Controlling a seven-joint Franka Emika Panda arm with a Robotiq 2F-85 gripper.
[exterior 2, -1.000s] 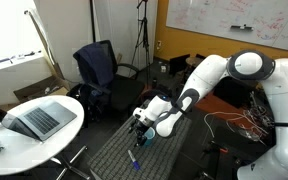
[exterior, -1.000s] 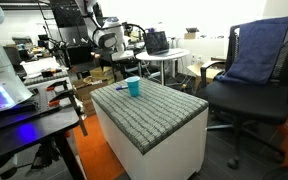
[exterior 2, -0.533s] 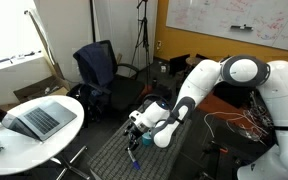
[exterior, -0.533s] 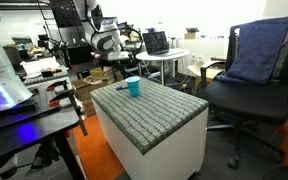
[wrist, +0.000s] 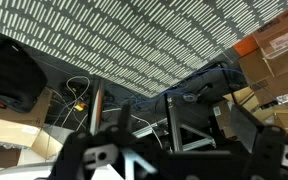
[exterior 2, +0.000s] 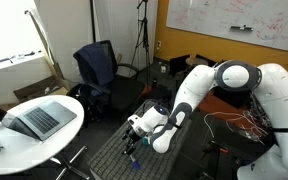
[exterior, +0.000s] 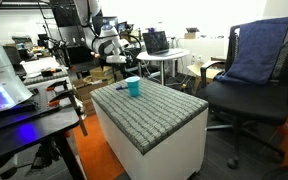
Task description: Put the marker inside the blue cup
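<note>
The small teal-blue cup (exterior: 133, 87) stands upright near the far left corner of the grey textured table top (exterior: 159, 112). A short dark marker (exterior: 120, 89) lies on the table just left of the cup. My gripper (exterior 2: 132, 144) hangs low over the table's end, near the cup and above it, on the white arm (exterior 2: 214, 85). In the wrist view my gripper (wrist: 174, 160) shows only as dark blurred fingers spread wide with nothing between them. That view looks past the table top (wrist: 134, 40) to clutter below; neither cup nor marker shows there.
An office chair draped with a blue cloth (exterior: 259, 60) stands beside the table. A round white table with a laptop (exterior 2: 39, 120) and a black chair (exterior 2: 99, 65) stand beyond the table's end. Cardboard boxes (wrist: 274, 50) and a metal frame (wrist: 174, 120) sit on the floor.
The arm has shifted a little sideways; my gripper is at about the same height as a second ago. Cup and marker have not moved.
</note>
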